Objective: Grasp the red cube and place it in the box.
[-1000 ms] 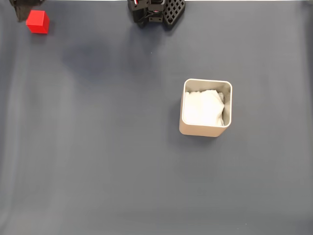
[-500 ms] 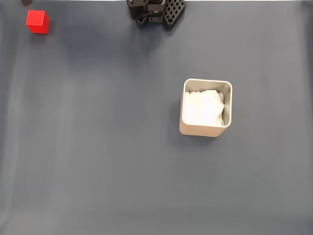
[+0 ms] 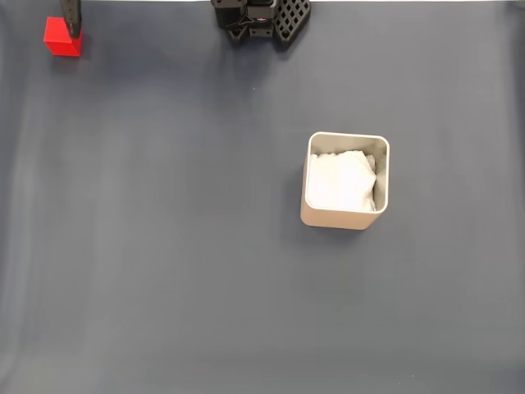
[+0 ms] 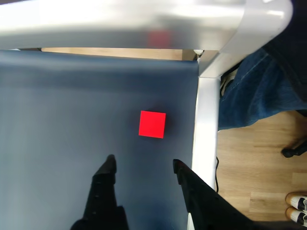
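The red cube (image 3: 59,38) sits on the dark mat at the far top left corner in the fixed view. A dark finger (image 3: 74,18) of the gripper reaches in from the top edge and overlaps the cube's right upper part. In the wrist view the red cube (image 4: 152,124) lies just beyond my gripper (image 4: 143,166), which is open with nothing between its black fingers; cube and fingertips are apart. The beige box (image 3: 345,214), with white padding inside, stands right of centre, far from the cube.
The arm's black base (image 3: 262,16) stands at the top middle. In the wrist view the table's white frame (image 4: 206,120) runs close to the right of the cube, and a bar (image 4: 120,19) crosses above it. A person's leg in jeans (image 4: 254,91) is beyond the edge.
The dark gripper part at the top left shifted from the cube's left side to its right upper part. Cube and box have not moved.
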Robot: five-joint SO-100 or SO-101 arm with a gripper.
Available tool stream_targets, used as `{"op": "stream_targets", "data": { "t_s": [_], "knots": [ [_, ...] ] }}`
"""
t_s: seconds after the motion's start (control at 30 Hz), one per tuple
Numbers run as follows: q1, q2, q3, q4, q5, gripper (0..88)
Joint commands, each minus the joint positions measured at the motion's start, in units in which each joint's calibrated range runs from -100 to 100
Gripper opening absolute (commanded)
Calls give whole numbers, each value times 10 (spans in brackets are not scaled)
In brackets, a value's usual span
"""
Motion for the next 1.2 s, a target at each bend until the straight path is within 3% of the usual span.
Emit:
{"op": "stream_targets", "data": {
  "t_s": [0.0,0.67,1.17],
  "knots": [
    [5,-18,-3,3,-7,386],
    [-27,15,-4,-61,-73,442],
    [-42,63,-6,-108,-87,449]
  ]
}}
